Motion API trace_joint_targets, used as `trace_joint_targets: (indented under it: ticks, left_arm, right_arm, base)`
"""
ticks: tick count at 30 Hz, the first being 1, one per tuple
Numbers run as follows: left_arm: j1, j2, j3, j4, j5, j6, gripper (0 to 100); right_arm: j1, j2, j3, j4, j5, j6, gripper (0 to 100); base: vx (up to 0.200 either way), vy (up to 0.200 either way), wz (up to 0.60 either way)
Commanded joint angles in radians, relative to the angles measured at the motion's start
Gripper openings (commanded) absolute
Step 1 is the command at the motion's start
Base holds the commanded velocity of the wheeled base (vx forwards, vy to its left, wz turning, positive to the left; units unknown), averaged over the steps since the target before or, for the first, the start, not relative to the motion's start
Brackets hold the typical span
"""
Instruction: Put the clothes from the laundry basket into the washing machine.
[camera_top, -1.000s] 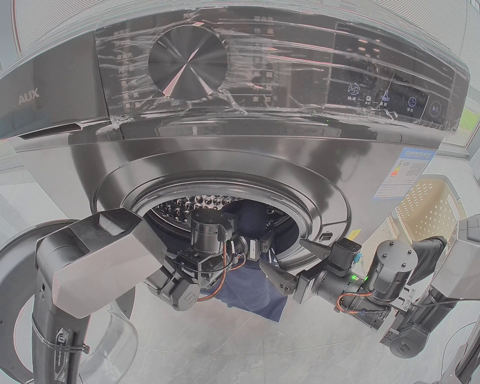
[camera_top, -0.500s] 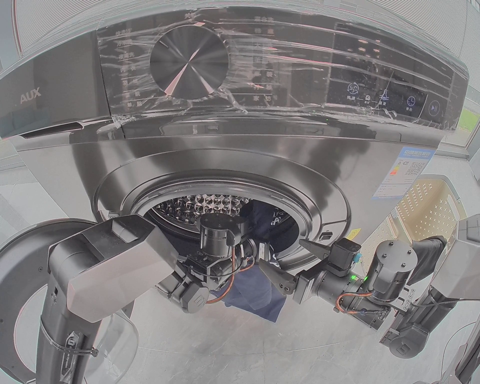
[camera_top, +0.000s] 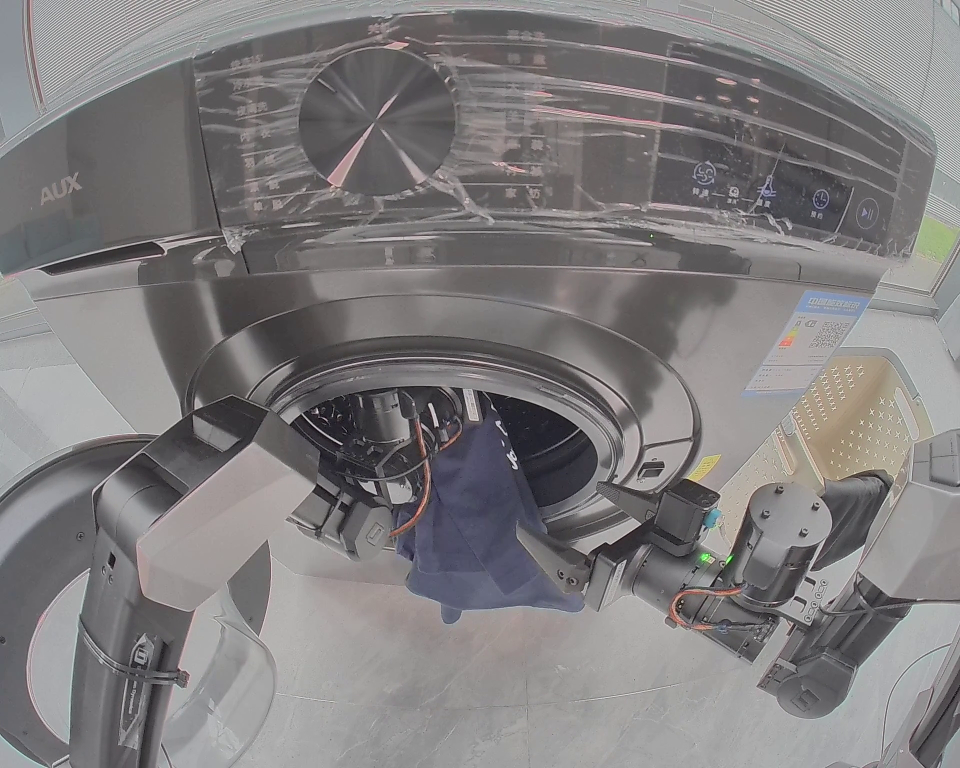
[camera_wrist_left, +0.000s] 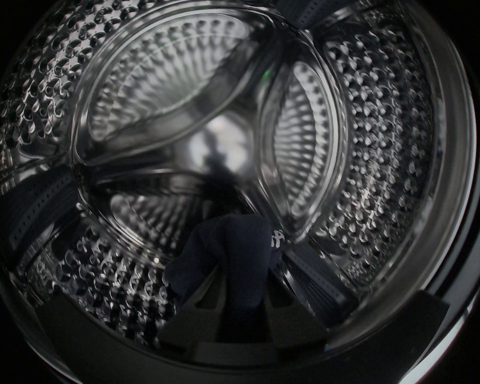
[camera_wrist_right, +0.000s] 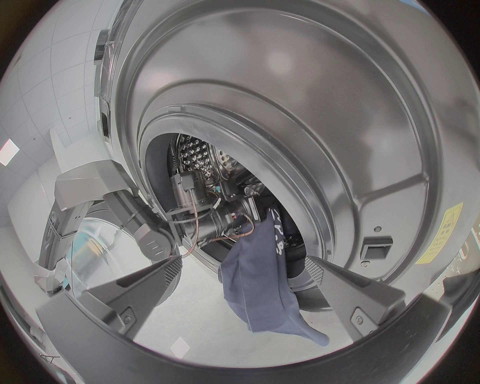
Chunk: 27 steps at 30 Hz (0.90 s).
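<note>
Going by the washing machine (camera_top: 600, 330) door opening: the left gripper (camera_wrist_left: 245, 300) is pushed in past the rim, fingers clamped on the navy garment (camera_top: 480, 520). The garment is draped over the opening's lower lip, tail hanging outside. Open drum (camera_wrist_left: 380, 125) space is seen beyond it. The right gripper (camera_top: 562, 512) is held just outside that lip, spread wide, nothing gripped. The laundry basket (camera_top: 860, 420) is off to the opening's right.

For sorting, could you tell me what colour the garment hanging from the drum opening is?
The garment is navy blue, clearest in the right wrist view.
</note>
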Motion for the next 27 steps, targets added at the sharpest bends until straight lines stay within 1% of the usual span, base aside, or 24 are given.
trace_joint_targets:
  ticks: [1,2,5,8,13,17,18,22,26,27]
  left_arm:
    - [0.022,0.011,-0.051,-0.015,0.012,-0.010,100]
    - [0.017,0.008,-0.048,-0.016,0.012,-0.016,100]
    - [0.005,-0.006,-0.020,-0.010,0.014,-0.047,100]
    - [-0.030,-0.072,0.092,0.016,0.012,-0.055,100]
    - [-0.086,-0.167,0.282,0.128,-0.003,-0.053,100]
    - [-0.106,-0.188,0.346,0.171,-0.003,-0.049,100]
    - [-0.107,-0.190,0.382,0.192,-0.001,-0.046,100]
    - [-0.106,-0.173,0.415,0.211,-0.001,-0.041,100]
    - [-0.098,-0.128,0.418,0.203,0.000,-0.033,100]
    - [-0.096,-0.125,0.418,0.206,0.002,-0.033,0]
  right_arm:
    - [0.008,0.007,0.000,-0.001,0.000,0.001,100]
    - [0.008,0.007,0.000,-0.001,0.000,0.001,100]
    - [0.008,0.009,0.000,-0.001,0.000,0.001,100]
    - [0.008,0.009,0.000,-0.001,0.000,0.003,100]
    - [0.010,0.010,0.000,-0.001,0.000,0.003,100]
    - [0.008,0.010,0.000,-0.001,0.000,0.003,100]
    - [0.010,0.010,0.000,-0.001,0.000,0.003,100]
    - [0.010,0.012,0.000,-0.001,0.000,0.003,100]
    - [0.010,0.013,0.000,-0.001,0.000,0.003,100]
    - [0.010,0.013,0.000,-0.001,0.000,0.003,100]
  base:
    - [0.000,0.000,0.00]
    - [0.000,0.000,0.00]
    - [0.000,0.000,0.00]
    - [0.000,0.000,0.00]
    - [0.000,0.000,0.00]
    - [0.000,0.000,0.00]
    - [0.000,0.000,0.00]
    - [0.000,0.000,0.00]
    - [0.000,0.000,0.00]
    - [0.000,0.000,0.00]
